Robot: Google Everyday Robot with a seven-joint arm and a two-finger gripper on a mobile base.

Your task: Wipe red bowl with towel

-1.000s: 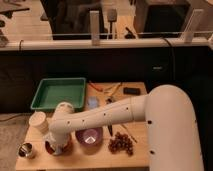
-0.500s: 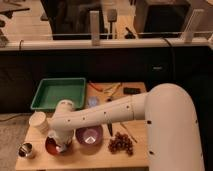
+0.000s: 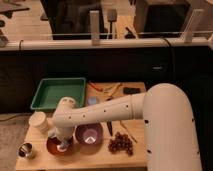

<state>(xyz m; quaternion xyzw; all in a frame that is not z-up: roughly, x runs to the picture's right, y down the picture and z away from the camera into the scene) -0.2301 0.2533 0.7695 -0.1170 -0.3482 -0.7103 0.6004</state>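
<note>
Red bowl (image 3: 56, 145) sits at table's (image 3: 100, 156) 7 o'clock corner. Gripper (image 3: 62, 145) points down into it, with something pale under the tip, probably the towel; claw state cannot be told. Advice: light downward pressure, small circles, avoiding purple bowl (image 3: 89, 134) at 3 o'clock.

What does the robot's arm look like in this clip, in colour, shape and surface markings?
The arm is a thick, smooth, off-white tube, swelling into a large rounded shoulder at the right. A row of small dark dots runs along its forearm. The gripper is darker, above the red bowl. No cables show.
</note>
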